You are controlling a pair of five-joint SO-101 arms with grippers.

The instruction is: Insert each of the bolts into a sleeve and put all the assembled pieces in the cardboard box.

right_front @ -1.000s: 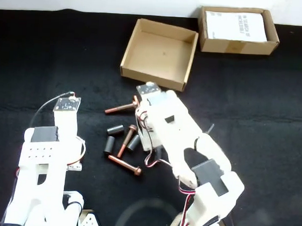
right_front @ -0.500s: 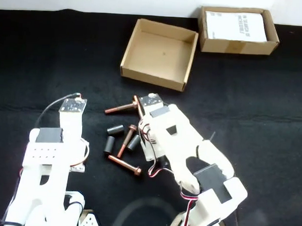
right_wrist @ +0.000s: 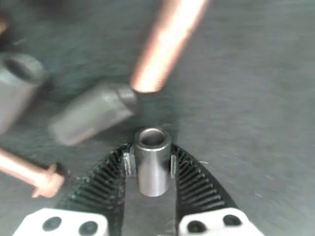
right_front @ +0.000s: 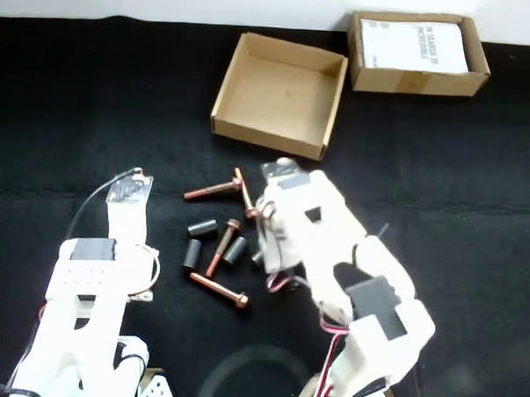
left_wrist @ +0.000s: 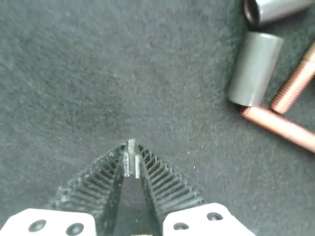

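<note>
smooth grey sleeve (right_wrist: 151, 169), hollow end showing, clamped in the right gripper (right_wrist: 150, 150) at mid-tabletop beside copper bolts (right_front: 221, 247); it has slid toward the right edge since a second ago. left gripper (left_wrist: 131, 150) closed and empty, nearer the left edge.

Both arms are built from white plastic shells. The left arm (right_front: 89, 288), at the lower left of the high view, carries a black servo block (right_front: 91, 248) and a row of small holes (right_front: 81, 289) in the plate below it. A thin grey cable (right_front: 94, 189) loops to a small board (right_front: 129, 190) at its wrist. The right arm (right_front: 329, 241), at the lower centre-right, has a black servo block too, and red, black and white wires (right_front: 279, 280) hang at its side. In the wrist views, the left gripper (left_wrist: 131, 147) and right gripper (right_wrist: 150, 147) show black ribbed fingers (left_wrist: 165, 182) on white bases with dark screw holes (left_wrist: 37, 226).
</note>
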